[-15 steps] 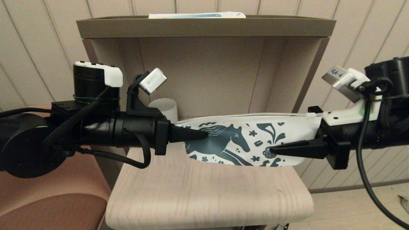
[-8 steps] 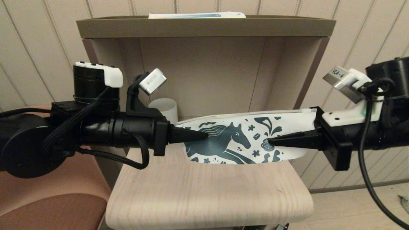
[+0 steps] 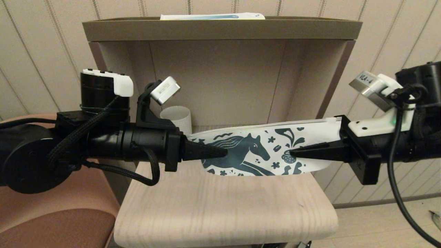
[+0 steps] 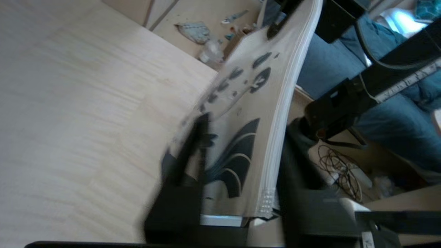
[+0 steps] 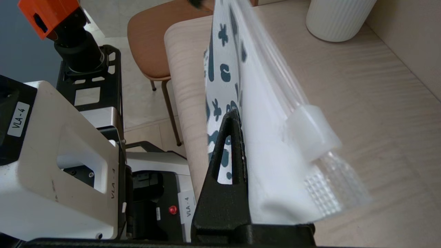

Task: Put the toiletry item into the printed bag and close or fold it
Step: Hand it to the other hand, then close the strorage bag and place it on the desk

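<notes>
The printed bag [image 3: 255,151], white with a dark teal horse, hangs just above the wooden table [image 3: 224,210], stretched between both grippers. My left gripper [image 3: 224,151] is shut on its left end. My right gripper [image 3: 291,153] is shut on its right end, just below the zip slider [image 3: 333,119]. In the left wrist view the bag [image 4: 241,137] fills the gap between the fingers [image 4: 187,155]. In the right wrist view the bag [image 5: 268,148] presses against one finger [image 5: 227,137] and hides the other. Its slider [image 5: 311,132] sits at the near end. What is inside the bag is hidden.
A white ribbed mug [image 3: 177,117] stands behind my left gripper, at the back of the shelf recess. A flat white and blue box [image 3: 212,16] lies on top of the shelf unit [image 3: 220,29]. A brown chair [image 3: 51,220] is at the left.
My right gripper has closed on the bag's right end. My left gripper has dipped a little.
</notes>
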Motion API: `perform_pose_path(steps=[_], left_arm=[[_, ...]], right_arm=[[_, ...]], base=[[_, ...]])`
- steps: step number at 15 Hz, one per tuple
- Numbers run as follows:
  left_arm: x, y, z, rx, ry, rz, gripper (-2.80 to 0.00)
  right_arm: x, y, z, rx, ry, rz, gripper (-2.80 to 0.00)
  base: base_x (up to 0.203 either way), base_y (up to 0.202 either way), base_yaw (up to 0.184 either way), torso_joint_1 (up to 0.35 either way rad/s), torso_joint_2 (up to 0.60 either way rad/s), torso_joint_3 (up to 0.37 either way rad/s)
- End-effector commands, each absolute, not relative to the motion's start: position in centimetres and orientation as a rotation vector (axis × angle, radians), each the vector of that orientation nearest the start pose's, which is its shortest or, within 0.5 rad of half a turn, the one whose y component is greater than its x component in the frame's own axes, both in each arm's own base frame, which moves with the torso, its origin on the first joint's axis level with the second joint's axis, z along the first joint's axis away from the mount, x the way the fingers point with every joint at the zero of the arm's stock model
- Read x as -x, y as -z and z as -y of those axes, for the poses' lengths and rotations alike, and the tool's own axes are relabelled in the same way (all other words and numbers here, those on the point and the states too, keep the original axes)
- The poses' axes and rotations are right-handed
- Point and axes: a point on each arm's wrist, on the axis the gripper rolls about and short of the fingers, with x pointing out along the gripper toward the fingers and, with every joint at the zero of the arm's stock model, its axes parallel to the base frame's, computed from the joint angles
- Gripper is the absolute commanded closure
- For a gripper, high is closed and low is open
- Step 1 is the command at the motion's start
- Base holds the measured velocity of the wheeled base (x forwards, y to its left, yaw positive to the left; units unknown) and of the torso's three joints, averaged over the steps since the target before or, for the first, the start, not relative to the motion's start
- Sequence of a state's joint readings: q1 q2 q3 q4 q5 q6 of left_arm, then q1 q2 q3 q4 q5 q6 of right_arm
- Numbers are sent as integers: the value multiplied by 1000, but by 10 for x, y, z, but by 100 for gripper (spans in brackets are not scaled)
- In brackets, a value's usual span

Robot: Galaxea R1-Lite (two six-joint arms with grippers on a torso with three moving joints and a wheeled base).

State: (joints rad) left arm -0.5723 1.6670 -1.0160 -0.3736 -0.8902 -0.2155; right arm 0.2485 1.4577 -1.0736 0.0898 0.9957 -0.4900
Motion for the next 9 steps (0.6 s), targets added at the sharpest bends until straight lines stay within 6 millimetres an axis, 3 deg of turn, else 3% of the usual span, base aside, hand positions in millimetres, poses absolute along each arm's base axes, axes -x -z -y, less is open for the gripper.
perform_pose_path(steps=[1, 9], left_arm=[[-244, -230, 178, 222, 1431, -445, -280], [-231, -258, 165, 209, 1437, -335, -280]], right_arm=[[-227, -260, -77, 232, -1303, -161, 0], [-221, -251, -83, 207, -1344, -227, 0]], base=[[0, 0, 0, 0, 0, 0], [0, 0, 0, 0, 0, 0]])
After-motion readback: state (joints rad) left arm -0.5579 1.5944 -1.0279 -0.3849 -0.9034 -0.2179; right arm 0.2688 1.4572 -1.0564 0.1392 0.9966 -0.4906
